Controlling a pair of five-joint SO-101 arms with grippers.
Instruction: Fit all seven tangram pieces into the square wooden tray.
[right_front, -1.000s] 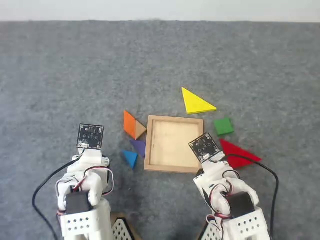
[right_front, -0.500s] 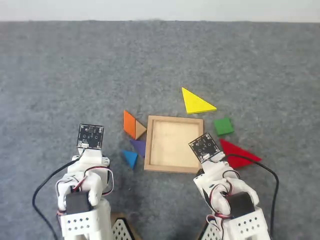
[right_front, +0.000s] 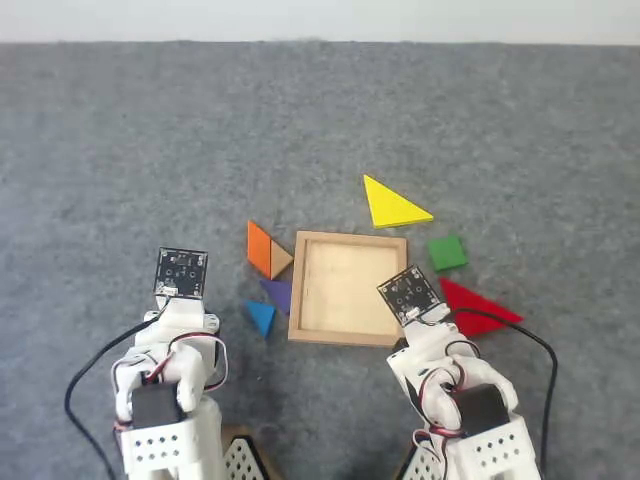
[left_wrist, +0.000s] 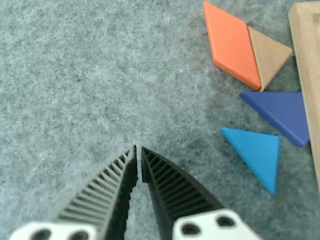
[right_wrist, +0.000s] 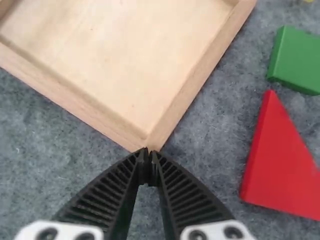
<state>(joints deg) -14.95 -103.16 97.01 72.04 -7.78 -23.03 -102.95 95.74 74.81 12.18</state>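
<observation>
The square wooden tray (right_front: 298, 290) lies mid-table with nothing in it. On its left lie an orange parallelogram (right_front: 259, 248), a tan triangle (right_front: 281, 260), a purple triangle (right_front: 278, 293) and a blue triangle (right_front: 261, 316). A yellow triangle (right_front: 392, 204) sits behind it, a green square (right_front: 447, 252) and a red triangle (right_front: 478, 309) on its right. My left gripper (left_wrist: 138, 151) is shut over bare felt, left of the blue triangle (left_wrist: 256, 153). My right gripper (right_wrist: 148, 156) is shut at the tray's near right corner (right_wrist: 150, 135), beside the red triangle (right_wrist: 281, 159).
Grey felt covers the table, with open room behind the tray and at far left and right. Both arm bases stand at the near edge. A black cable (right_front: 530, 345) loops from the right arm near the red triangle.
</observation>
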